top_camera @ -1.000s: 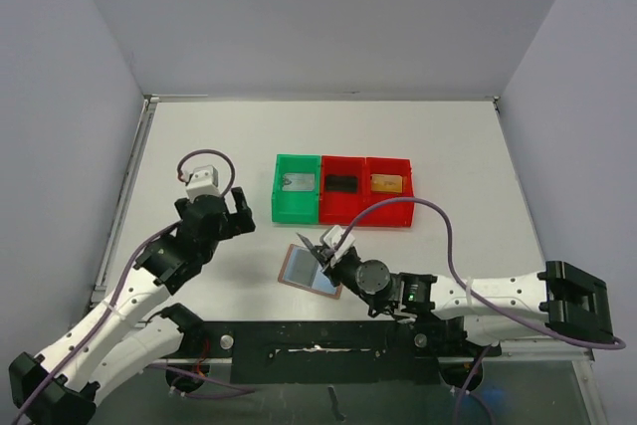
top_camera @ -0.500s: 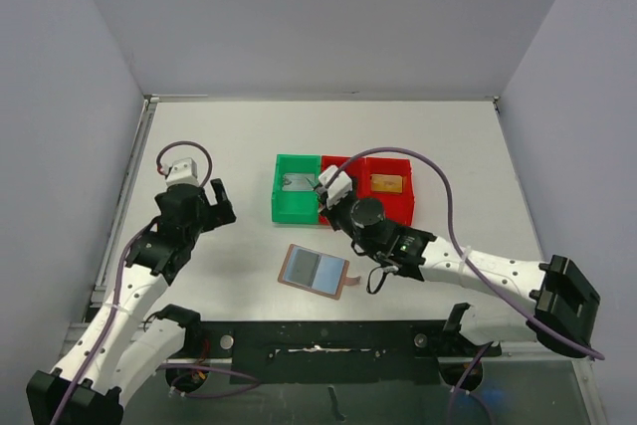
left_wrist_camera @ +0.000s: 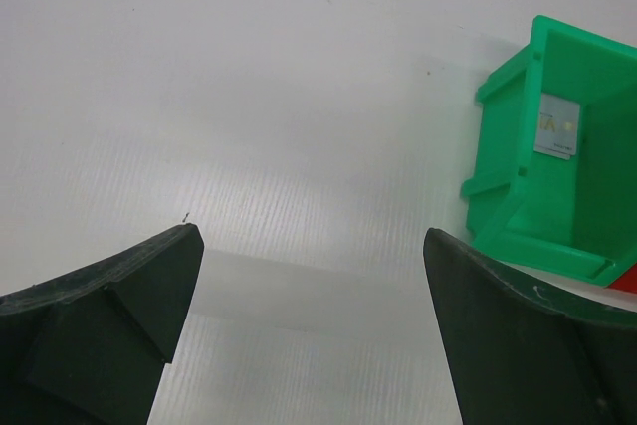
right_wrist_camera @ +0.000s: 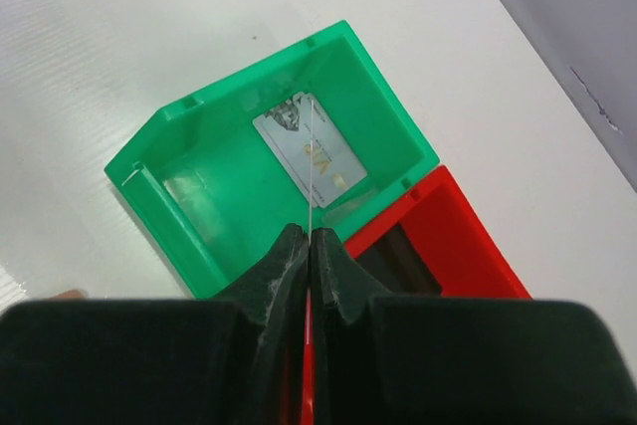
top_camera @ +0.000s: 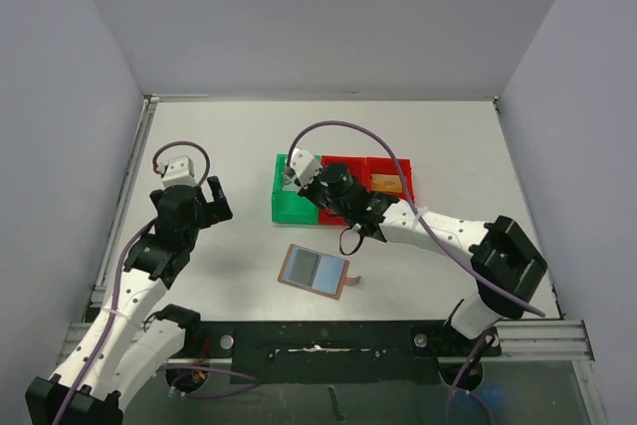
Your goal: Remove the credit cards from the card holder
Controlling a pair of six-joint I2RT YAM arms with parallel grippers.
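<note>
While the right claw (top_camera: 295, 178) hangs over the green bin (top_camera: 292, 212) in the overhead view, the card holder (top_camera: 316, 270) lies flat on the white counter (top_camera: 219, 136). It sits nearer the arms and well apart from the bins, two grey panels inside a tan border. A gold card (top_camera: 386, 183) rests in the right-hand red bin (top_camera: 390, 216). The left claw (top_camera: 207, 202) sits off to the left over bare counter.

Over to the left wrist: the left claw (left_wrist_camera: 309, 246) is spread wide, gripping nothing. The green bin (left_wrist_camera: 498, 196) is glossy moulded plastic, with a silver card (left_wrist_camera: 555, 126) flat on its floor.

Now the right wrist: the right claw (right_wrist_camera: 309, 236) is clenched on a held card (right_wrist_camera: 311, 181), seen edge-on as a hair-thin pale line poking past the tips. It is directly above the silver card (right_wrist_camera: 333, 161) in the green bin (right_wrist_camera: 229, 87). The red bin (right_wrist_camera: 468, 236) butts against it.

This looks like the drop. My advice is to stay centred between the walls and go low before letting go. A stiff, slick card could skate off a rim or cling to a pad.
</note>
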